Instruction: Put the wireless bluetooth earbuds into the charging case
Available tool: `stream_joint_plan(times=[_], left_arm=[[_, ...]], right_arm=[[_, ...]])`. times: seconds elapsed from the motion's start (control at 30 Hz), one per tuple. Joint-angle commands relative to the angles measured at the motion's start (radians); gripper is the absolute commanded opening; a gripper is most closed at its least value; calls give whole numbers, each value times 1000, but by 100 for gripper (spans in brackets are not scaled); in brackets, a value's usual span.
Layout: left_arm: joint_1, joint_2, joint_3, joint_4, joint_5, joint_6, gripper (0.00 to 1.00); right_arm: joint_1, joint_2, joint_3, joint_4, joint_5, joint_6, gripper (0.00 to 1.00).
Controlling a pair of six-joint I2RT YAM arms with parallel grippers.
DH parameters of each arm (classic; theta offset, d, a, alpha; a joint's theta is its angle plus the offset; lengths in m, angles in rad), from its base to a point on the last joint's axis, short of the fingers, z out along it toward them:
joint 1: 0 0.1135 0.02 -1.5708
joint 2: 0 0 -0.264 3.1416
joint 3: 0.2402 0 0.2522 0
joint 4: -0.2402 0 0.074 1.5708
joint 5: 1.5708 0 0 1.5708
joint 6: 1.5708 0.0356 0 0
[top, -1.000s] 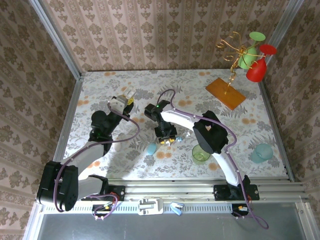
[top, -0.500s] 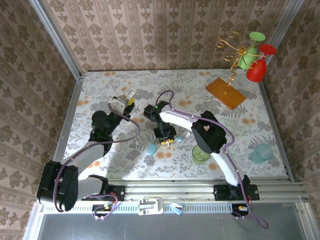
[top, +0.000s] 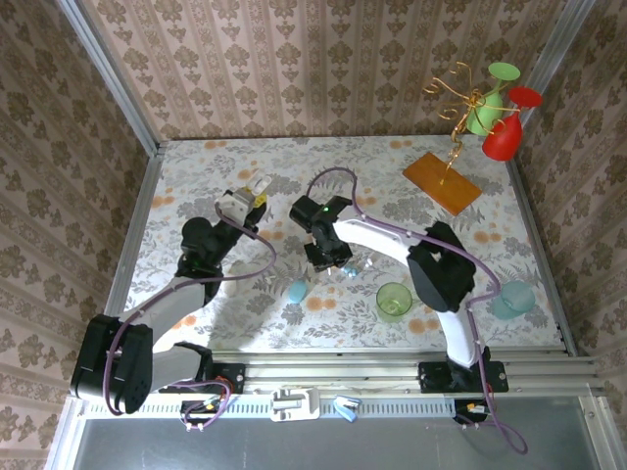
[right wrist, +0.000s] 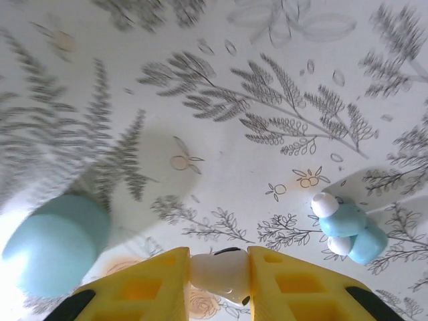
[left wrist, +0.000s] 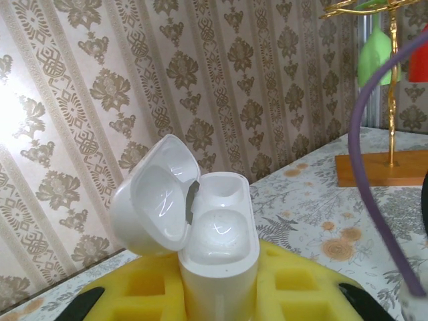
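the right claw (right wrist: 219,281) is closed narrowly on a white earbud (right wrist: 215,269), pinched between its yellow pads above the table (right wrist: 221,127), with two pale blue earbuds (right wrist: 344,224) lying apart to its right, while the left claw (left wrist: 217,291) clamps the white case (left wrist: 217,231) upright, lid open.

The charging case (left wrist: 215,234) is seen as glossy white plastic, smooth, with highlights caught inside its lid. The pads (left wrist: 144,284) of the left gripper (left wrist: 217,294) are made of a matt yellow, foam-like material. The same finish is shown by the pads (right wrist: 144,287) of the right gripper (right wrist: 219,267). The white earbud (right wrist: 217,274) is shiny plastic, while the pale blue earbuds (right wrist: 348,224) and pale blue case (right wrist: 57,244) are finished satin. The table (right wrist: 221,100) is covered by a smooth printed sheet. The stand (top: 458,98) is formed of gold-coloured wire. The cup (top: 394,301) is made of translucent green plastic.
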Motion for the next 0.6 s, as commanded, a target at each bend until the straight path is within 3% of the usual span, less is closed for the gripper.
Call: stream_joint_plan(times=[0.0,0.2,0.37,0.57], left_arm=[[-19,3,26,-21,28,-13,0],[-40,-2,34,-52,52,-38,0],[-44,-4,50,-78,143,-87,0],[-57,28,57,-58,284,-147,0]], right_arm=[[-12,-110,-53,120,44,-83,25],[-41,-335,-205,305,67,-156,25],[-86,-512,-276,406,-26,-205,25],[-111,-616,-284,505,-142,-230,25]])
